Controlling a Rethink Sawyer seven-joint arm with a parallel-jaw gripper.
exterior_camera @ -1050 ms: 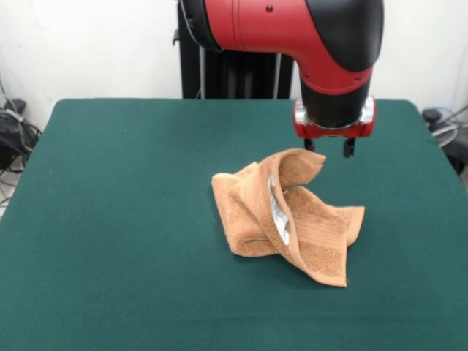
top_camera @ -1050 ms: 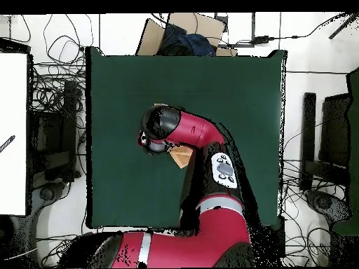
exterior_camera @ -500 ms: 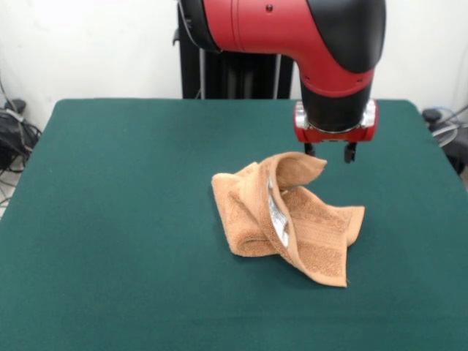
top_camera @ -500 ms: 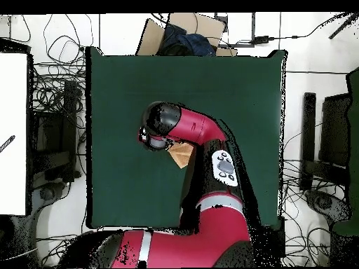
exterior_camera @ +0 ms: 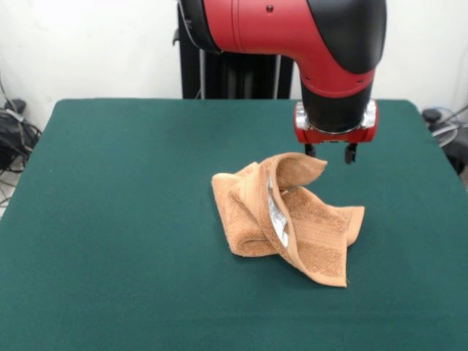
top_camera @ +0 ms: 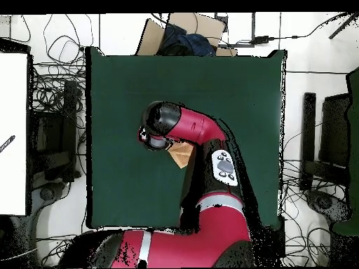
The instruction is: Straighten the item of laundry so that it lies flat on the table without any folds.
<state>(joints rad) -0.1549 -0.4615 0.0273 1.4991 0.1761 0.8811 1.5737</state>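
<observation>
The table (exterior_camera: pixel 110 219) spreads dark green under everything, and the red and black arm (exterior_camera: pixel 292 36) comes down over its far side toward one o'clock from the centre. The towel (exterior_camera: pixel 285 216) sits near the middle of the table in a crumpled heap, one flap rolled up and standing at its twelve o'clock edge, another layer trailing off toward four o'clock, with the small white label (exterior_camera: pixel 278 216) showing in the crease between them. The gripper (exterior_camera: pixel 330 151) hangs just above and beside that raised flap, its two dark fingertips apart and holding nothing. Over the last second it has edged slightly aside (barely at all), while the towel has not stirred. So the straightening is hardly begun: every fold remains, and a fresh grasp seems needed.
</observation>
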